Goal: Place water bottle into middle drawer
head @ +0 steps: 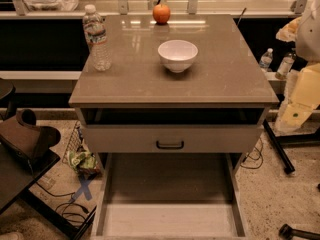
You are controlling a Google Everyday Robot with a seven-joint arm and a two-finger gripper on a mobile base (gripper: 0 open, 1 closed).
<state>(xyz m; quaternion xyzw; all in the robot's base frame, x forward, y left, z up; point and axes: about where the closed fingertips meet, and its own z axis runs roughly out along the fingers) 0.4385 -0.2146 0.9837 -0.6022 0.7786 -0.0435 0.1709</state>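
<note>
The water bottle [97, 38], clear ribbed plastic with a white cap and a pale label band, stands upright on the cabinet top [225, 79] near its left edge. The middle drawer [170, 219] is pulled out wide below the cabinet, and its pale floor holds nothing. Pale cream and white segments of my arm [302, 91] show at the right edge, beside the cabinet and well apart from the bottle. My gripper itself is in view.
A white bowl [177, 55] sits mid-top and an orange-red apple [161, 14] at the rear. The upper drawer front with a black handle [170, 144] stands slightly out. Two small bottles [276, 61] sit back right. A dark seat [25, 139], cables and a stand leg [277, 151] flank the cabinet.
</note>
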